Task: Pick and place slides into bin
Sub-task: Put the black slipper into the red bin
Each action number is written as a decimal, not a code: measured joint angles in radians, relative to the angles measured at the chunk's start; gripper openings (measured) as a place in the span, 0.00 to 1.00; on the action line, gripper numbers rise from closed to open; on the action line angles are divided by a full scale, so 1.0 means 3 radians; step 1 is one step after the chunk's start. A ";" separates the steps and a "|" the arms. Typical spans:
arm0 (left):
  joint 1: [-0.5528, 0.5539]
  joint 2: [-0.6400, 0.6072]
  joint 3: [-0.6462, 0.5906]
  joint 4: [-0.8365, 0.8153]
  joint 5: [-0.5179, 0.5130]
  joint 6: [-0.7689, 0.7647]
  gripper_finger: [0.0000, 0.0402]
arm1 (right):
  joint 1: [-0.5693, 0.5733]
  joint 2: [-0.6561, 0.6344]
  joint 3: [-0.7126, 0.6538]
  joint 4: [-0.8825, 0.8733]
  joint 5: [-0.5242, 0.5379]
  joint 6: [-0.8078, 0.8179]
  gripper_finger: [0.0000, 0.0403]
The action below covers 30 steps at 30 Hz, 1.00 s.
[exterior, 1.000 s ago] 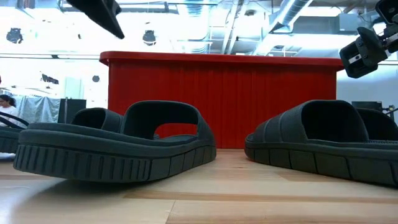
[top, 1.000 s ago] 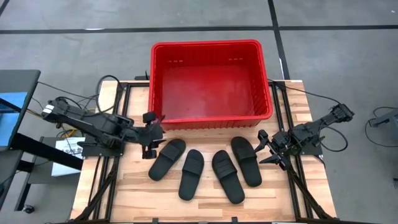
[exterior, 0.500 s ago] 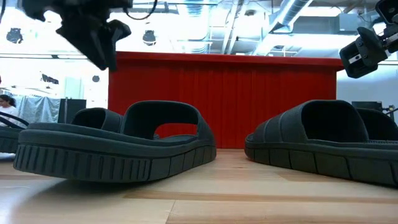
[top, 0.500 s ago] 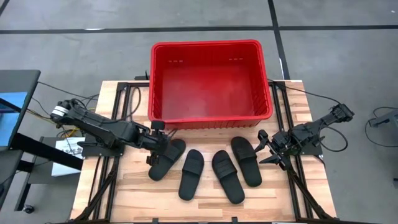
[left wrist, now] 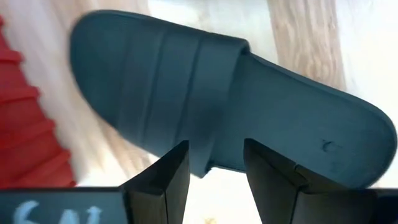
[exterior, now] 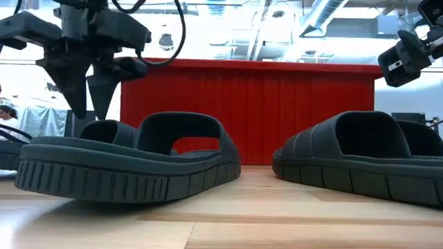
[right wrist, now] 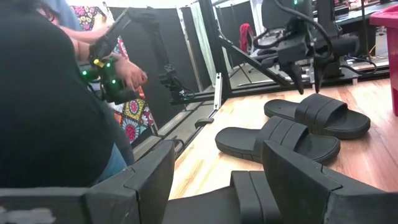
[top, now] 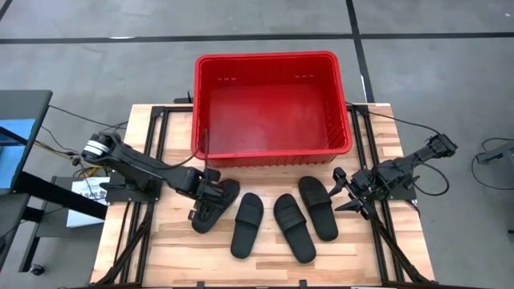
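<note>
While left pincer (top: 210, 189) hovers, slides (top: 214, 205) lie lengthwise toward bin (top: 273, 60)

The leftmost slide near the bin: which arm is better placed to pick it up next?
Left. The left gripper hangs open directly over the leftmost slide, fingers pointing down at its edge beside the strap. The right gripper waits beside the rightmost slide, across the row.

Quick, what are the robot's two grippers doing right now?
Left gripper: open, over the leftmost slide, holding nothing.
Right gripper: open, empty, beside the rightmost slide.
</note>
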 joint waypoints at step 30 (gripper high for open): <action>-0.0001 0.0024 -0.0216 0.0363 -0.0428 -0.0052 0.35 | 0.0001 0.0000 0.0000 -0.0049 -0.0001 0.0000 0.58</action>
